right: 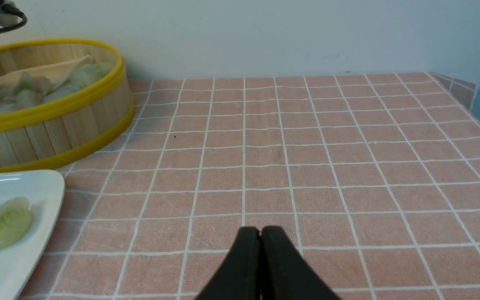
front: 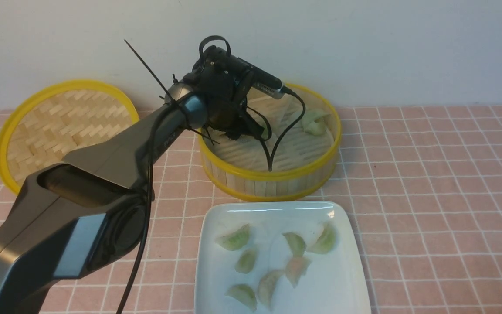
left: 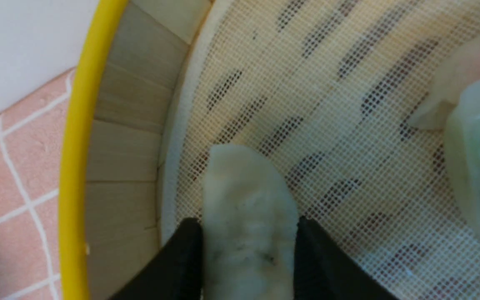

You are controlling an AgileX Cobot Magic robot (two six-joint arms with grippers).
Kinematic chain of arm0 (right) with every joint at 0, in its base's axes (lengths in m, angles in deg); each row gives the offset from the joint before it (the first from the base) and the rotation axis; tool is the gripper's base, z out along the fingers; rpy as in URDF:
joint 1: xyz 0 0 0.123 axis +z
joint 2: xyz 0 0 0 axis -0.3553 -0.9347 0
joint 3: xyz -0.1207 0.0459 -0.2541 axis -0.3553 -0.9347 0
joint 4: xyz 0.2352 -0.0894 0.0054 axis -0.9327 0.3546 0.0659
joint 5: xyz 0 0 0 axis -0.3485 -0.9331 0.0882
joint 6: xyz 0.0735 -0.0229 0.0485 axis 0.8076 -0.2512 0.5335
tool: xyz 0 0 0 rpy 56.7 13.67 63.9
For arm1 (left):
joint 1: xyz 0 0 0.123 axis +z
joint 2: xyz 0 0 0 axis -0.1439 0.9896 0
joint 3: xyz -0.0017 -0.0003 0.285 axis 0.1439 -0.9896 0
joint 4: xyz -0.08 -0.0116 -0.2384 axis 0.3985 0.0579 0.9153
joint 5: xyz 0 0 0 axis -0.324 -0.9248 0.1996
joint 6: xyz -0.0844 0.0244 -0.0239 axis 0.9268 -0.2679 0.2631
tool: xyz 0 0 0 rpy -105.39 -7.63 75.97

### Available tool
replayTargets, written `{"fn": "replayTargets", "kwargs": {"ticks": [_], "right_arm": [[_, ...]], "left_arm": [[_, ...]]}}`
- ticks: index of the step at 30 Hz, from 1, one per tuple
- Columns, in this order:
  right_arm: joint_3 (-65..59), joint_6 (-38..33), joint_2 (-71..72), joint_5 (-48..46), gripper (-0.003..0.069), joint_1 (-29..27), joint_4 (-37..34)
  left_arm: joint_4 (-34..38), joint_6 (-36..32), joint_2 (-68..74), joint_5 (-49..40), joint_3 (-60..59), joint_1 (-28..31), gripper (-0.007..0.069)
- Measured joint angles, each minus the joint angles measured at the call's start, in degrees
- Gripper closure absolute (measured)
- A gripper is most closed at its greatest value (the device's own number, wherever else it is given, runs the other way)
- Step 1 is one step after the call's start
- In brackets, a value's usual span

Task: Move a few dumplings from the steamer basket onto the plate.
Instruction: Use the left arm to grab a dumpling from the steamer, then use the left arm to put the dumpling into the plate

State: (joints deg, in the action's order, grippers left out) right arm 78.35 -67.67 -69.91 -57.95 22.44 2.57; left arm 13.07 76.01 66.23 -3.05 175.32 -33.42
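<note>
Seven dumplings (front: 294, 243) already on the plate (front: 277, 207) at the counter's near edge. The left end effector (left: 248, 225) pinches a whitish dumpling (left: 244, 183) beside the steamer basket (front: 273, 176) wall. Next, I'd say, comes a gentle lift clear of the rim. The right end effector (right: 261, 233) is pressed together, idle.

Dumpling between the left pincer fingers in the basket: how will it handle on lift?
The dumpling looks soft and translucent, so it will likely sag or squash in the left pincer. Its moist-looking skin may be slippery, or cling to the mesh liner. Small and thin: probably light.
</note>
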Motion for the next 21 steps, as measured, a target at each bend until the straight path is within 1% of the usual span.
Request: {"fn": "replayTargets", "kwargs": {"ticks": [3, 7, 11, 14, 18, 20, 21], "right_arm": [[0.0, 0.0, 0.0, 0.0, 0.0673, 0.0, 0.0], [0.0, 0.0, 0.0, 0.0, 0.0673, 0.0, 0.0], [0.0, 0.0, 0.0, 0.0, 0.0673, 0.0, 0.0], [0.0, 0.0, 0.0, 0.0, 0.0673, 0.0, 0.0], [0.0, 0.0, 0.0, 0.0, 0.0673, 0.0, 0.0], [0.0, 0.0, 0.0, 0.0, 0.0673, 0.0, 0.0], [0.0, 0.0, 0.0, 0.0, 0.0673, 0.0, 0.0]], "left_arm": [[0.5, 0.0, -0.4, -1.0, 0.0, 0.1, 0.0379], [1.9, 0.0, -3.1, -5.6, -0.2, 0.1, 0.0379], [3.1, -0.2, -8.5, -11.3, -0.2, 0.0, 0.0379], [4.8, -2.2, -15.0, -14.0, -0.2, 0.0, 0.0379], [11.3, -5.0, -22.3, -14.3, -2.8, 0.0, 0.0379], [16.6, -5.9, -26.8, -14.3, -7.6, -0.1, 0.0379], [20.5, -6.5, -29.9, -14.3, -12.2, -0.3, 0.0379]]}}
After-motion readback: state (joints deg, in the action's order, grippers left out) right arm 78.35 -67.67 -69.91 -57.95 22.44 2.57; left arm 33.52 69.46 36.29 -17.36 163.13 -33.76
